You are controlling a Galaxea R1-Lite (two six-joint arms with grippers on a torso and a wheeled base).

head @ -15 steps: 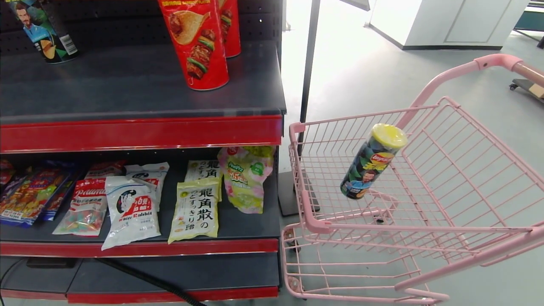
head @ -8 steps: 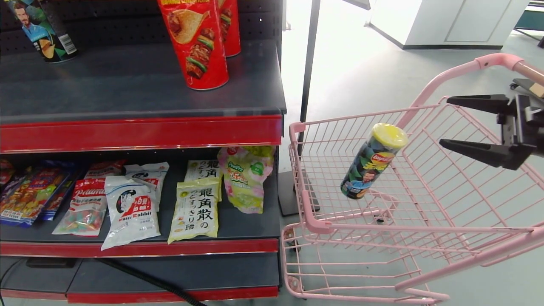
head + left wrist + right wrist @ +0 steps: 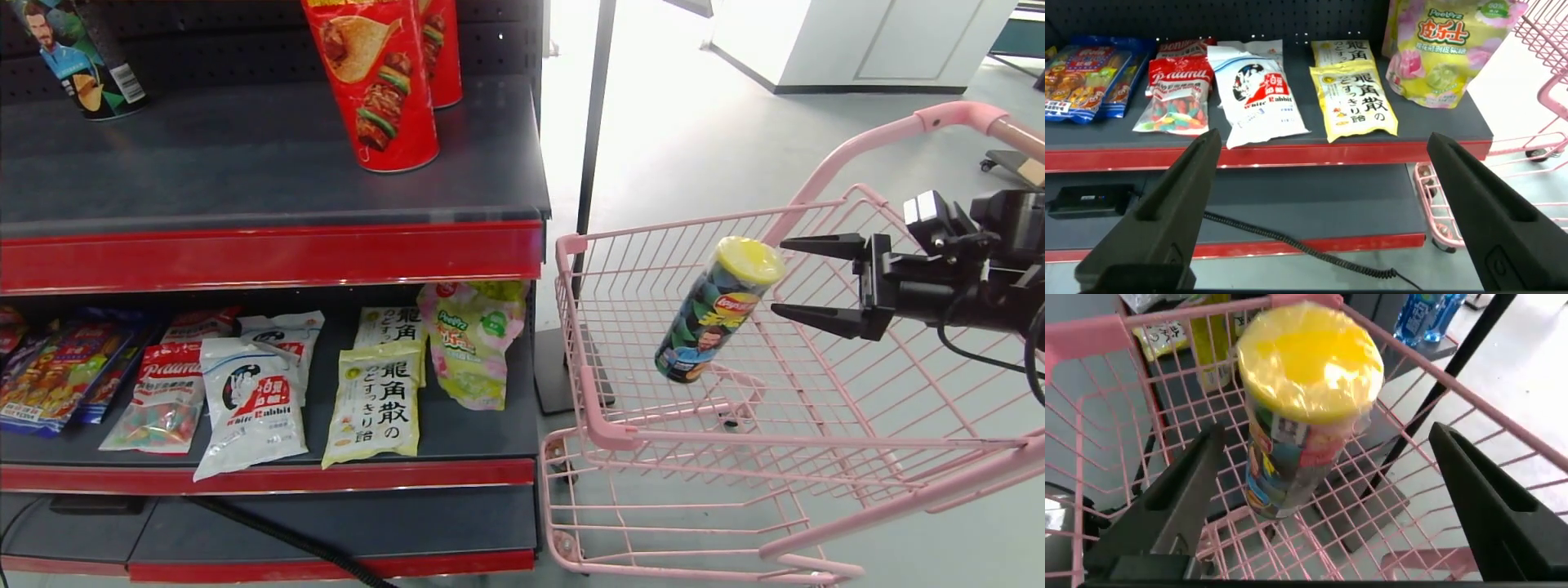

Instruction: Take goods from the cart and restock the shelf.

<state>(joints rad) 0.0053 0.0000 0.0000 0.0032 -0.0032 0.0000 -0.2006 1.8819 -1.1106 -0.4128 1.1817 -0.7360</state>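
Observation:
A chip can with a yellow lid leans tilted inside the pink wire cart. My right gripper is open just to the right of the can's lid, fingers pointing at it. From the right wrist, the can stands between the two black fingers, apart from both. My left gripper is open, low in front of the shelf's lower tier, holding nothing. On the top shelf stand two red chip cans and a dark can like the one in the cart.
The lower shelf holds several snack bags, among them a white bag and a yellow bag. A black cable runs along the bottom tier. A black post rises between shelf and cart. Grey floor lies beyond.
My right gripper came in from the right edge and moved left toward the can's lid, staying open. The can and the cart have not moved.

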